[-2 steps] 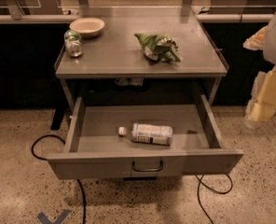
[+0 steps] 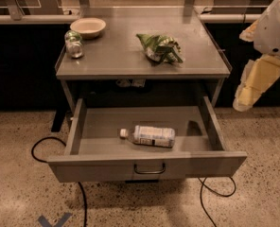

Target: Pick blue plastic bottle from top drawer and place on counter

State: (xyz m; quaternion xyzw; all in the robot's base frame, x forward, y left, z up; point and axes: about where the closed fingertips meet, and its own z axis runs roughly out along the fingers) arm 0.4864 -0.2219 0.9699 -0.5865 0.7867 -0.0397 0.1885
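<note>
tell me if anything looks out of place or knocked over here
The bottle lies on its side in the open drawer, cap to the left. On the counter a green bag sits crumpled. Nothing looks spilled or broken. The pincer hangs at the picture's right edge, apart from the drawer.

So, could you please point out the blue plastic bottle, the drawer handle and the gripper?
blue plastic bottle (image 2: 153, 136), camera view, on its label.
drawer handle (image 2: 149, 172), camera view, middle of the wire.
gripper (image 2: 244, 102), camera view, its lower tip, right of the counter (image 2: 126, 63).

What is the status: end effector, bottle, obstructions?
End effector hangs right of the open grey metal drawer. Small clear white-capped plastic bottle lies flat inside, untouched. Nothing covers it.
</note>
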